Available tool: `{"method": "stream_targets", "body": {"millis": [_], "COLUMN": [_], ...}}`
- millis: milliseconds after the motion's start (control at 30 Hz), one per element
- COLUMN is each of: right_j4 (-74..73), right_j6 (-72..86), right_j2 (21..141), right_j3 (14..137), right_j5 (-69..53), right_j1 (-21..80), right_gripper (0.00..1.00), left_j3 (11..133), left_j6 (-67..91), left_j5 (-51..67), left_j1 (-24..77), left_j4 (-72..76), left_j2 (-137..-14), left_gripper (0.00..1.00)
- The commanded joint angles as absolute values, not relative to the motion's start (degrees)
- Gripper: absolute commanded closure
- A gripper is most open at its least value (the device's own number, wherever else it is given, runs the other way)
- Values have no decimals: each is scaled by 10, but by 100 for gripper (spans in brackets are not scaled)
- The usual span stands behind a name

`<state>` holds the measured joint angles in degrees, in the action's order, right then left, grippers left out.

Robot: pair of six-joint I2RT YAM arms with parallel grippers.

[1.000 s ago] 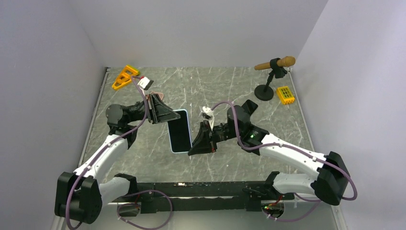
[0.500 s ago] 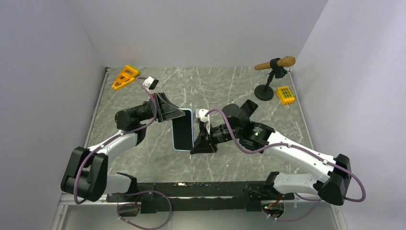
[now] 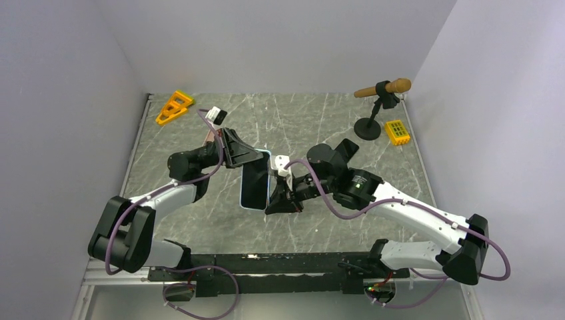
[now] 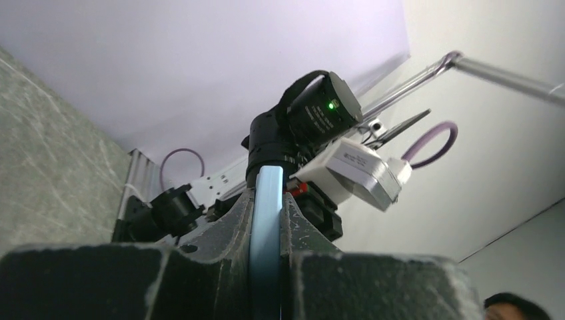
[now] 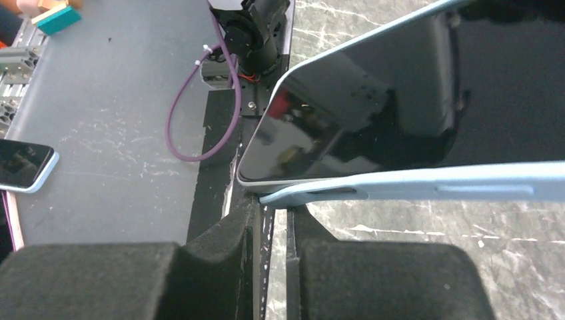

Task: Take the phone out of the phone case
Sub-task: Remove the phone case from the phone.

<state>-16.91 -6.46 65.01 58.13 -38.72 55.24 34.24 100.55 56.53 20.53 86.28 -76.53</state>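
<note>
The phone (image 3: 254, 184), black screen, sits in a light blue phone case (image 3: 268, 175) and is held tilted above the table's middle. My left gripper (image 3: 248, 159) is shut on its far end; in the left wrist view the case (image 4: 266, 227) shows edge-on between the fingers of the left gripper (image 4: 268, 195). My right gripper (image 3: 272, 205) is at the near corner. In the right wrist view the right gripper (image 5: 274, 203) is nearly closed at the case's lip (image 5: 453, 183), which stands peeled off the phone's corner (image 5: 373, 113).
An orange frame (image 3: 173, 107) lies at the far left. A microphone on a stand (image 3: 380, 93) and a yellow block (image 3: 397, 131) are at the far right. Another phone (image 5: 23, 165) lies on the grey surface beyond the table's near edge.
My left gripper has shifted slightly right; my right gripper has barely moved. The phone looks about as wide from above as before. Both grippers have stayed at its ends.
</note>
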Motion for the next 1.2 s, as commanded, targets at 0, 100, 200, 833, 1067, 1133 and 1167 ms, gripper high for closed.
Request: {"method": "stream_targets", "body": {"millis": [0,100,200,833,1067,1133,1167], "right_j4": [8,12,28,-135,-54,24,46], "right_j6": [-172,-173,-159,297,380,429,452], "right_j2": [662,665,666,520,497,502,508], "right_j3": [663,670,664,463,461,443,438], "right_j5": [-304,-283,-229,33,-199,-260,-274], "right_j1": [541,541,541,523,524,523,523], "right_gripper": [100,100,100,69,58,57,57], "left_j3": [343,336,328,293,291,284,279], "left_j6": [1078,1081,1070,845,749,749,751], "left_j5": [573,565,560,431,366,346,340], "left_j1": [253,262,265,237,229,224,220], "left_j4": [878,884,875,598,423,413,414], "left_j2": [-781,-786,-781,-607,-522,-505,-499], "left_gripper": [100,100,100,100,100,100,100]}}
